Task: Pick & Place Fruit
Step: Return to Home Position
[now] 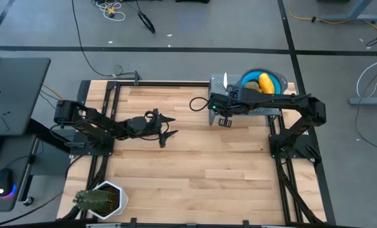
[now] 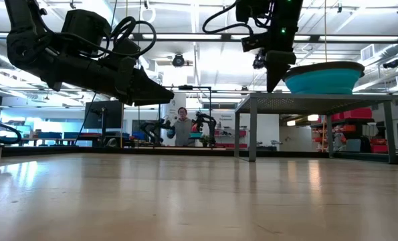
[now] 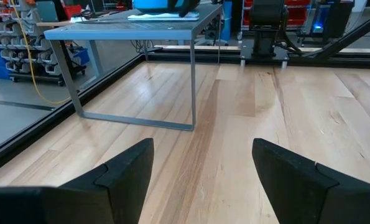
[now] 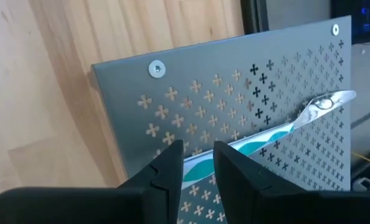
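Homing step: right gripper [image 4: 198,149], narrow and empty, hangs over the knife [image 4: 265,140] on the shelf [image 4: 172,99]; next, lift clear; left gripper [image 3: 203,155] wide, well off it

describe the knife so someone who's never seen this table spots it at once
On the wooden table, find the grey perforated shelf below the right gripper. The knife lies flat on it beside the blue bowl of fruit: slim, silver blade, light-blue handle.

Grey floor [image 1: 239,31] with cables [image 1: 110,8]; bright ceiling lights [image 2: 205,37], perhaps shelving [image 3: 10,46] behind.
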Robot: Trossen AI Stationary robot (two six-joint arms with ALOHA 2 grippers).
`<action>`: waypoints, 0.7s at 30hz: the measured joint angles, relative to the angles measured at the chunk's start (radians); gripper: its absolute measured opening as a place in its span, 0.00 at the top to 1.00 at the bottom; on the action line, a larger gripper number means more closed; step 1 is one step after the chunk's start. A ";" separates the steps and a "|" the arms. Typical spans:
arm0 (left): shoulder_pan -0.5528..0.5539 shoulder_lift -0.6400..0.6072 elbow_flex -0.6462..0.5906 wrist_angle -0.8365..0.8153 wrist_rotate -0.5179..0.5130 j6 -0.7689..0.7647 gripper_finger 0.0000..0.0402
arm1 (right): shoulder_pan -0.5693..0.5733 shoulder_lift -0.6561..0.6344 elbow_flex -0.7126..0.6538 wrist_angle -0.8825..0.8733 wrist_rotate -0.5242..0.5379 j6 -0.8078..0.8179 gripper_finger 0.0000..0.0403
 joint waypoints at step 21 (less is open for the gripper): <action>0.000 0.000 0.000 0.006 0.066 -0.021 0.31 | 0.123 -0.262 -0.289 0.557 -0.162 0.238 0.75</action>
